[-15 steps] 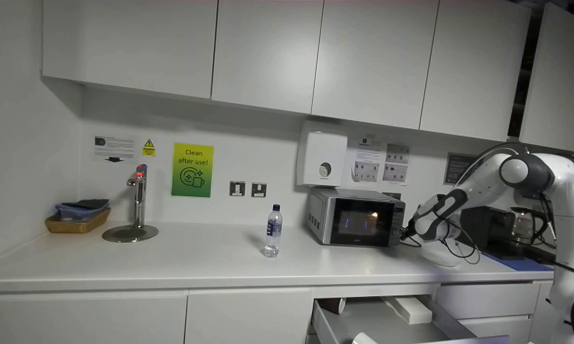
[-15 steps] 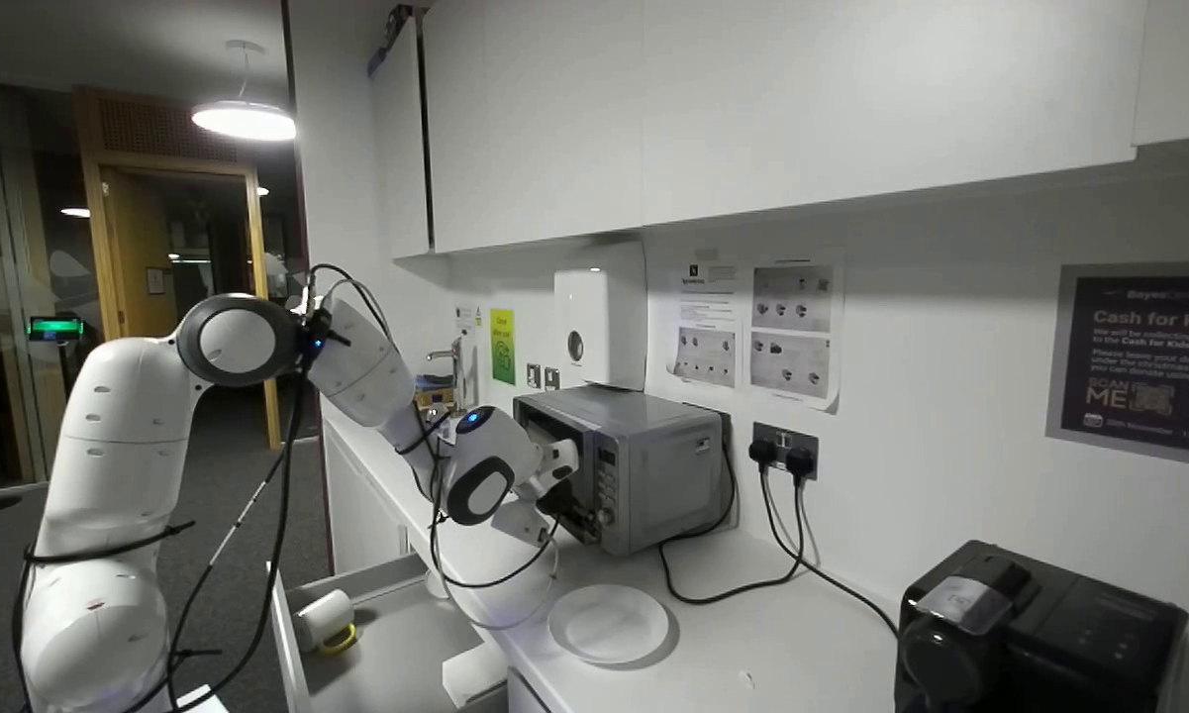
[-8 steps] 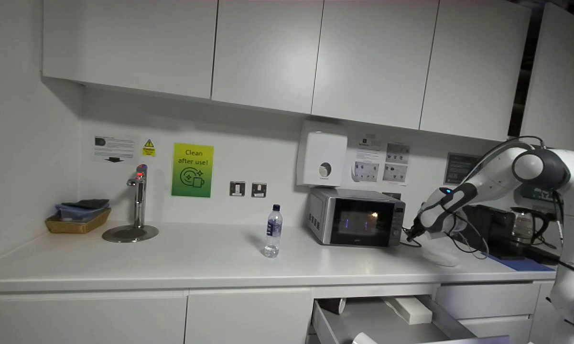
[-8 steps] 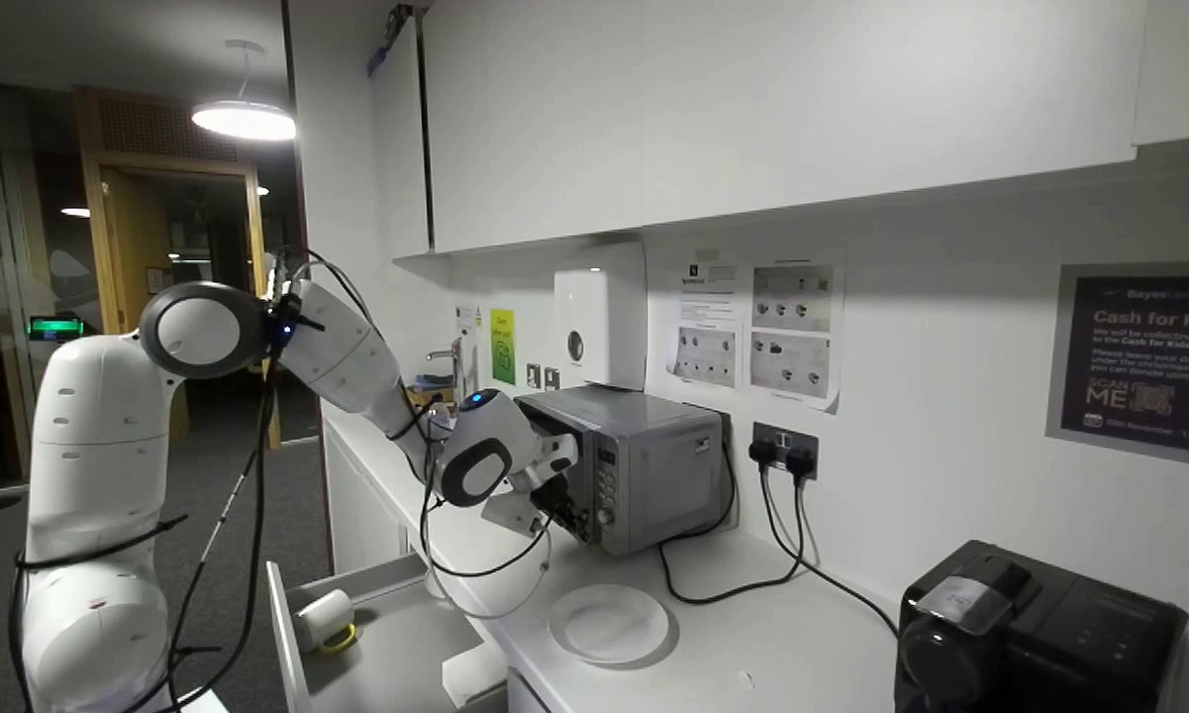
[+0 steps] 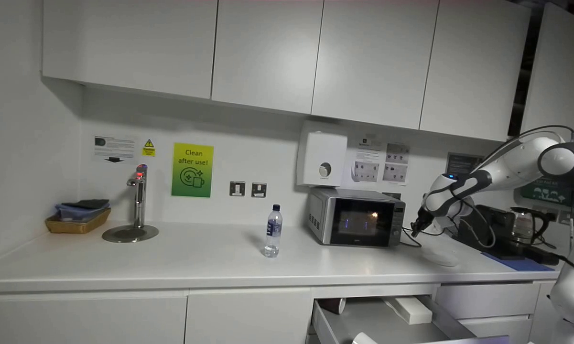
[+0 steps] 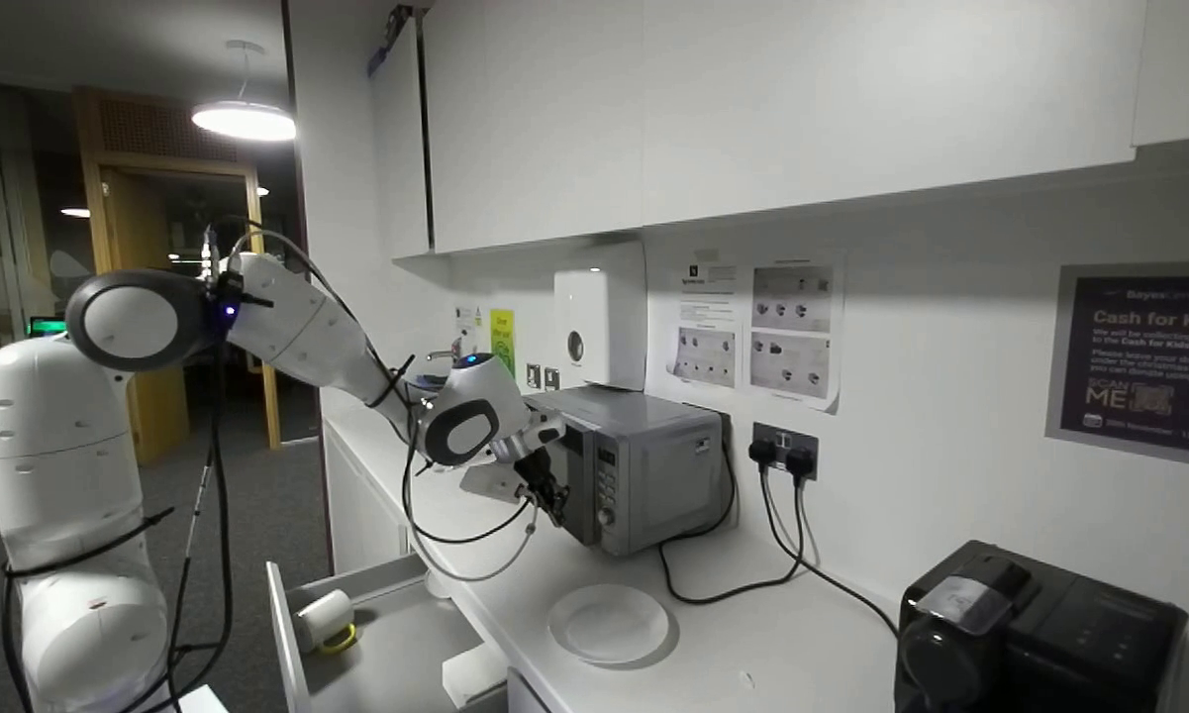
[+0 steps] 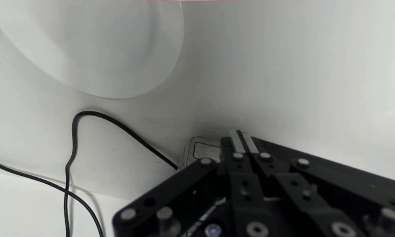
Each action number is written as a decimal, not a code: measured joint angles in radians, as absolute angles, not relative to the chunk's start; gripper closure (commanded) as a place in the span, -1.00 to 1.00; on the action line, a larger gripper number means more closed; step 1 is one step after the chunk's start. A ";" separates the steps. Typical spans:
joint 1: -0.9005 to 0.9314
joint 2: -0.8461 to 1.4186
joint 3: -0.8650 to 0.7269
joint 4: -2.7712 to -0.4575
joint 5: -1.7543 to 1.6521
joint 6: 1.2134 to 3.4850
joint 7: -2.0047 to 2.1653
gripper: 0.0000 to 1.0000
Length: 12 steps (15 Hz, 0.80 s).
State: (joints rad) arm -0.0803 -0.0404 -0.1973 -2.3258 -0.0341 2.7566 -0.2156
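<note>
My gripper (image 7: 239, 132) is shut, its two fingertips together with nothing held between them. It is nearest the silver microwave (image 5: 362, 222), just in front of the control-panel (image 6: 607, 485) side. A small gap seems to separate the tips from the microwave; contact cannot be made out. The microwave door looks closed in an exterior view. Behind the dark fingers (image 7: 253, 143), the wrist view shows a lower corner of the microwave (image 7: 206, 150) and its dark front. A white plate (image 6: 609, 624) lies on the counter close by, and the plate (image 7: 118, 77) fills the wrist view's upper left.
Below the counter (image 5: 196, 258) a drawer (image 6: 406, 619) stands pulled out, with a white mug (image 6: 325, 619) and white box (image 6: 475, 673) inside. A water bottle (image 5: 273, 231) stands upright left of the microwave. Black cables (image 7: 118, 123) run behind it. A coffee machine (image 6: 1040, 634) sits farther along.
The arm has drawn back from the microwave's control panel, the gripper rising slightly and moving away from it. The gripper has stayed shut. Microwave, plate, bottle and drawer have not moved.
</note>
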 measured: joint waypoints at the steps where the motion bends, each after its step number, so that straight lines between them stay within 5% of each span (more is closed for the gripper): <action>1: -0.080 -0.062 -0.197 -2.326 -0.030 2.720 -0.230 1.00; 12: -0.075 -0.201 -0.177 -2.279 -0.011 2.553 -0.283 1.00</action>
